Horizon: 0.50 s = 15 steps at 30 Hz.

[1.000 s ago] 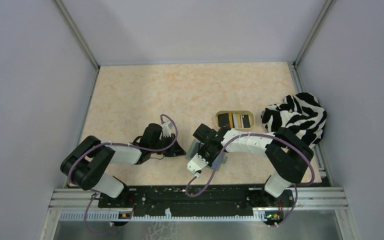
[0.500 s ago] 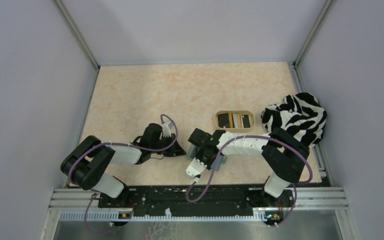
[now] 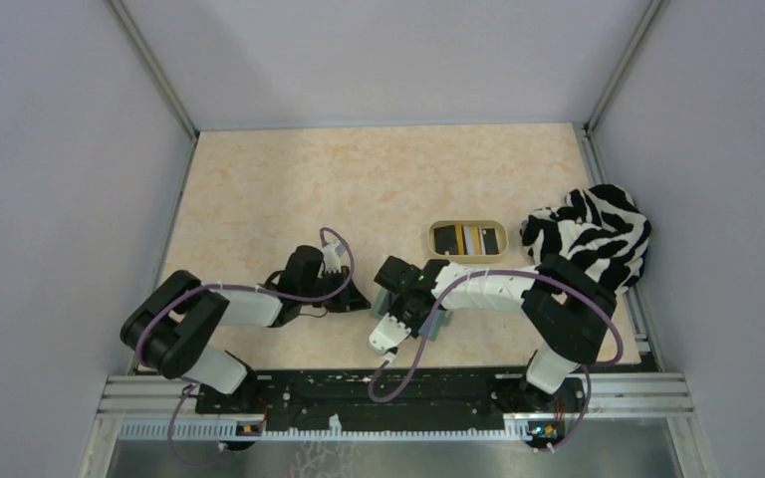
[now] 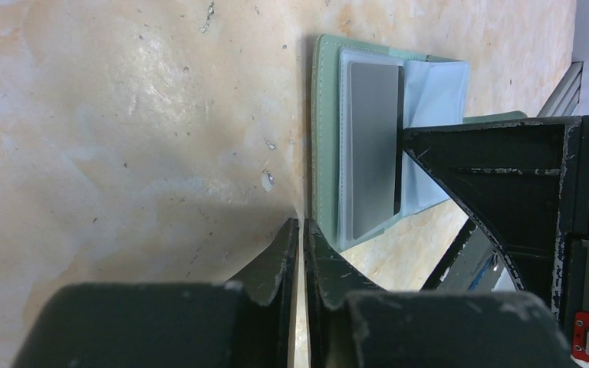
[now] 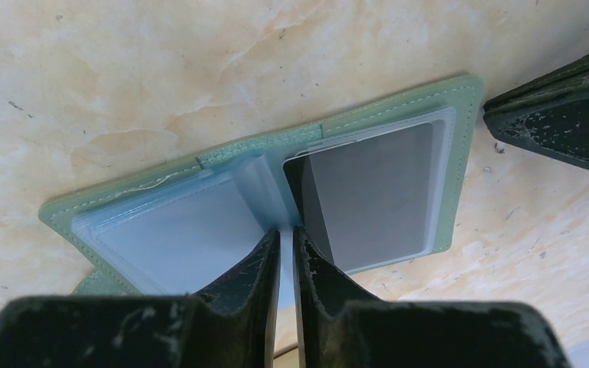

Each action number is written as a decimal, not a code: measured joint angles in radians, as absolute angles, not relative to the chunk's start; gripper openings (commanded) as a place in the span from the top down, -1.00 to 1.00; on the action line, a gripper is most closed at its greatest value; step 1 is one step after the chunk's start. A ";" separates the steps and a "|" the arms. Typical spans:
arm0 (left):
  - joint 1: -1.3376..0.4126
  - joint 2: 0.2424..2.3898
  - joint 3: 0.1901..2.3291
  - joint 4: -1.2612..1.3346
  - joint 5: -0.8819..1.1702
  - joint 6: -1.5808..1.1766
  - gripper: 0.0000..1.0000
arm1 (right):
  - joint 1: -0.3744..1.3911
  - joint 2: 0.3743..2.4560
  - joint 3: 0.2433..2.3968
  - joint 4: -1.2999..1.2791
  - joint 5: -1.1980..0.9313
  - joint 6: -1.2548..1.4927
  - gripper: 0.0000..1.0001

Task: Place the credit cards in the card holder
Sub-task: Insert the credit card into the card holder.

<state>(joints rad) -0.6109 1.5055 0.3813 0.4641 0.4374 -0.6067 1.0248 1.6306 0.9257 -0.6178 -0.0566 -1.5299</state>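
Note:
The card holder (image 5: 399, 115) lies open on the table, pale green outside with clear light-blue pockets. A dark credit card (image 5: 368, 195) sits in one pocket, seen also in the left wrist view as a grey card (image 4: 374, 146). My right gripper (image 5: 286, 230) hovers over the holder's middle fold, its jaws open a narrow slit with nothing between them. My left gripper (image 4: 301, 222) is shut and empty, its tips at the holder's (image 4: 324, 138) edge. More black and yellow-gold credit cards (image 3: 468, 239) lie in the tan tray.
The tan oval tray (image 3: 431, 237) stands behind the right arm. A zebra-striped cloth (image 3: 590, 237) is bunched at the right edge. Metal rails and grey walls border the table. The right gripper's dark fingers (image 4: 506, 172) fill the right of the left wrist view.
The right wrist has shifted slightly left and towards the near edge over the card holder, and its jaws have parted a little. The left arm has stayed still.

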 measured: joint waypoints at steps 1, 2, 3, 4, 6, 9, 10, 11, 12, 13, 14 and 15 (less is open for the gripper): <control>-0.611 1.504 0.381 0.463 0.437 -0.607 0.75 | 1.025 1.629 0.926 -0.618 -0.057 -1.525 0.74; -0.611 1.502 0.381 0.462 0.435 -0.607 0.74 | 1.025 1.627 0.925 -0.619 -0.057 -1.523 0.75; -0.611 1.498 0.381 0.458 0.430 -0.607 0.73 | 1.023 1.622 0.925 -0.623 -0.062 -1.519 0.74; -0.611 1.490 0.381 0.449 0.423 -0.607 0.71 | 1.019 1.616 0.925 -0.629 -0.068 -1.515 0.74; -0.611 1.462 0.377 0.430 0.405 -0.607 0.68 | 1.005 1.591 0.925 -0.650 -0.093 -1.508 0.74; -0.611 1.400 0.372 0.406 0.374 -0.606 0.66 | 0.956 1.543 0.925 -0.675 -0.154 -1.496 0.73; -0.611 1.370 0.369 0.400 0.362 -0.604 0.66 | 0.928 1.522 0.925 -0.682 -0.188 -1.490 0.72; -0.611 1.345 0.366 0.396 0.353 -0.602 0.66 | 0.900 1.504 0.926 -0.686 -0.214 -1.486 0.71; -0.611 1.310 0.362 0.390 0.344 -0.597 0.66 | 0.865 1.485 0.926 -0.690 -0.253 -1.478 0.69; -0.611 1.275 0.358 0.387 0.337 -0.589 0.66 | 0.820 1.464 0.926 -0.693 -0.299 -1.467 0.65; -0.611 1.236 0.352 0.387 0.332 -0.580 0.65 | 0.767 1.441 0.929 -0.696 -0.350 -1.444 0.63; -0.611 1.200 0.347 0.390 0.330 -0.572 0.64 | 0.725 1.425 0.932 -0.692 -0.385 -1.414 0.63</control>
<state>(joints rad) -0.6109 1.2003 0.3466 0.3901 0.3298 -0.5716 0.7246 1.4254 0.9321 -0.6918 -0.3847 -1.4139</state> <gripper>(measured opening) 0.169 0.167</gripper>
